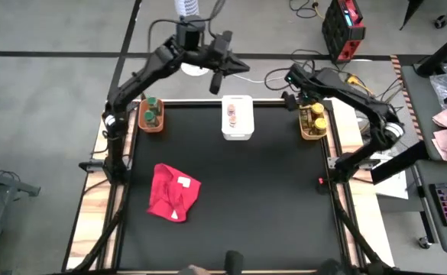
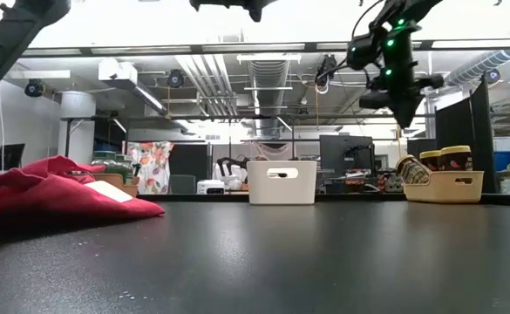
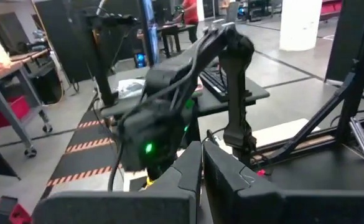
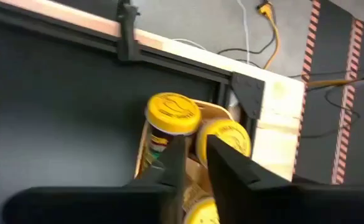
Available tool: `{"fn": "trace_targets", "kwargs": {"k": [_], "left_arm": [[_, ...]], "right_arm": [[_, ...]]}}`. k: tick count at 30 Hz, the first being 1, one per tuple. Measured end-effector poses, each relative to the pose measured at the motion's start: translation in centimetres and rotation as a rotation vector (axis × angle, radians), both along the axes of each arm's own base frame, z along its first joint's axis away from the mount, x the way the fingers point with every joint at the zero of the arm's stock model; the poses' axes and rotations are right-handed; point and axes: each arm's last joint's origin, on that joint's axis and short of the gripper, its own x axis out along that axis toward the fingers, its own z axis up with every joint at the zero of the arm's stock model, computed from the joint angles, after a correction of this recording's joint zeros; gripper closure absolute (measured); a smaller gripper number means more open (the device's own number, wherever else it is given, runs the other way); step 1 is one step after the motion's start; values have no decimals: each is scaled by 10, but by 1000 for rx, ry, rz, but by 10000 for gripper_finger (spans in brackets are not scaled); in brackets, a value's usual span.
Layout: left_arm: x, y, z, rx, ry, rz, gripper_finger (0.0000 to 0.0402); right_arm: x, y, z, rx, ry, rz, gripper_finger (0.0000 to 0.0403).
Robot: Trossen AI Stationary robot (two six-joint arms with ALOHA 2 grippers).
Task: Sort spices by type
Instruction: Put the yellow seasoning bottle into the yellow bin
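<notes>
On the black tabletop point(image 1: 254, 191) we find the spice jars already in bins: yellow-lidded jars point(image 4: 172, 113), two upright and one leaning, sit in the yellow bin point(image 1: 313, 122) at the far right corner, directly beneath our right hand point(image 1: 290, 79), fingers nearly closed on nothing; our left hand point(image 1: 221, 70) hovers beyond the far edge, closed and empty

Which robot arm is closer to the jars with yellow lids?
The right arm: its gripper hangs just over the yellow bin holding yellow-lidded jars. The left gripper is up beyond the table's far edge.
</notes>
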Motion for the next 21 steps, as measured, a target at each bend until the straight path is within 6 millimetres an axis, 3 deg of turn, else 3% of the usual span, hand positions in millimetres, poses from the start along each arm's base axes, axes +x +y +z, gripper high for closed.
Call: {"fn": "trace_targets", "kwargs": {"k": [5,11,16,21], "left_arm": [[-27,-7,26,31,-39,37,402],[-58,-23,54,52,-75,53,402],[-69,-32,59,42,-56,52,402],[-74,-35,60,27,-33,51,402]], "right_arm": [[9,-22,-10,51,28,36,283],[3,-46,-21,128,5,33,164],[-7,-68,-32,212,-107,37,90],[-12,-77,-46,255,-80,28,51]]}}
